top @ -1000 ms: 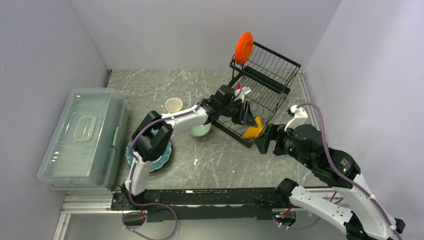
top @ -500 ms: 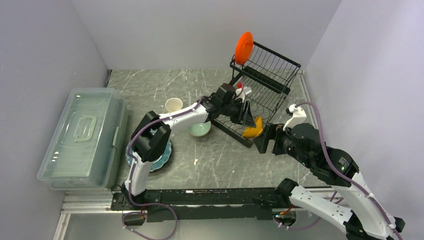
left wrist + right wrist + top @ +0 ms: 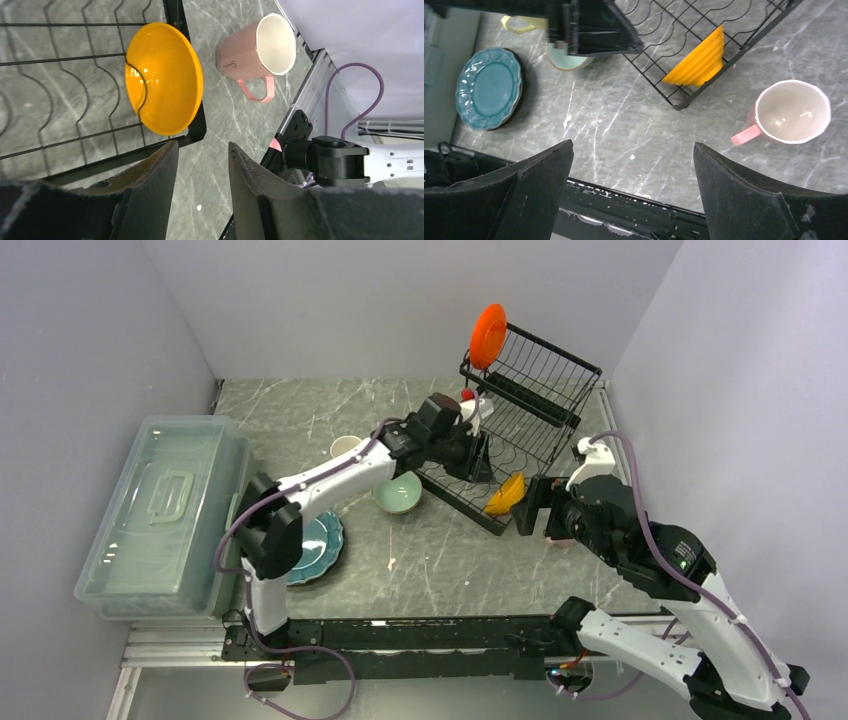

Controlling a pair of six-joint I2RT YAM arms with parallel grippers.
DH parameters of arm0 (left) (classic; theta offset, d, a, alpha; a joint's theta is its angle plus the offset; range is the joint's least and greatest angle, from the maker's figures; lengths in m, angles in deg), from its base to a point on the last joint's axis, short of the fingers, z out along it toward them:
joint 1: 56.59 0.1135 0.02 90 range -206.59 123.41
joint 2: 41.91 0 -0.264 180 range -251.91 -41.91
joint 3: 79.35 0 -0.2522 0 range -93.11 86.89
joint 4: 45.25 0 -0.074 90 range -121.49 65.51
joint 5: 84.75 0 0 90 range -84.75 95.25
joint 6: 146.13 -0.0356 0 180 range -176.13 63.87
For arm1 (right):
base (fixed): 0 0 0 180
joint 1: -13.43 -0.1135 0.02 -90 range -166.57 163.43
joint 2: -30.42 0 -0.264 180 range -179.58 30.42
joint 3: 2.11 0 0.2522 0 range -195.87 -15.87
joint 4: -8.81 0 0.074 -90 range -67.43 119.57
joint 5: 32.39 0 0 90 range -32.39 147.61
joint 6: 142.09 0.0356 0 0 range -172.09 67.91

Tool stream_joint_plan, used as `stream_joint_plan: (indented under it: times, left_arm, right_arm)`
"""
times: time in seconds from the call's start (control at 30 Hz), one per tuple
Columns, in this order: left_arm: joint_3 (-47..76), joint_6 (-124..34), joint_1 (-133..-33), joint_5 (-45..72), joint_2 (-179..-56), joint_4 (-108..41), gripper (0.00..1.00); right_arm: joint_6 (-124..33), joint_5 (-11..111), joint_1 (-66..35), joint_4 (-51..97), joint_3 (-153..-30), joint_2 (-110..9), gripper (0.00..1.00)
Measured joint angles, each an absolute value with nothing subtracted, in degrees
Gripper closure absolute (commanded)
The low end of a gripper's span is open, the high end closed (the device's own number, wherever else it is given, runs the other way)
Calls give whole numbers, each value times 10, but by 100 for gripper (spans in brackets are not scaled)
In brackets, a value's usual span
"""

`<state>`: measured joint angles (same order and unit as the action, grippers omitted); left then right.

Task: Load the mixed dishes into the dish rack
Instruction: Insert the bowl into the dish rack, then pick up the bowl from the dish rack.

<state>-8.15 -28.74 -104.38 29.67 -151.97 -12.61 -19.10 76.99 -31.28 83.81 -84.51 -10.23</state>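
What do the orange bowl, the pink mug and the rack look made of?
Orange bowl: likely glazed ceramic, glossy, with bright highlights inside. Pink mug: probably ceramic too, matte pink outside, shiny cream inside. Rack: thin black wire, apparently coated metal.

Lighting all three views brightly and evenly, probably from overhead. Throwing only soft, short shadows onto the counter [image 3: 440,560] beside the teal plates [image 3: 488,87]. Glinting in small glare spots on the glossy inside of the orange-yellow bowl [image 3: 162,85]. Rendering the fingers [image 3: 150,195] of the left pincer [image 3: 202,150] dark and blurred, out of focus at the bottom of its wrist view. Bending straight lines slightly toward those edges.
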Motion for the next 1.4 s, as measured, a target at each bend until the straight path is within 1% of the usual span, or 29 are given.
stream_joint_plan:
  times: [0.2,0.5,0.67,0.77,0.9,1.03,1.2,1.4]
  left_arm:
    - [-67,-333,-1044,225,-1431,-65,55]
    - [85,-385,-1044,115,-1221,-7,53]
    - [169,-404,-1044,79,-1101,10,52]
    - [217,-416,-1045,68,-1023,18,51]
    - [261,-426,-1045,67,-954,24,51]
    - [300,-432,-1045,67,-916,27,51]
    - [349,-434,-1045,71,-882,28,51]
    - [356,-434,-1045,90,-869,40,52]
  right_arm:
    - [-190,804,-313,867,-875,-137,10]
    - [-176,847,-312,907,-883,-231,9]
    - [-173,857,-296,910,-897,-310,12]
    - [-173,861,-278,910,-914,-367,16]
    - [-166,875,-258,910,-937,-420,23]
    - [-150,892,-242,910,-952,-459,29]
    - [-125,908,-226,910,-958,-515,35]
    - [-94,935,-222,915,-989,-601,44]
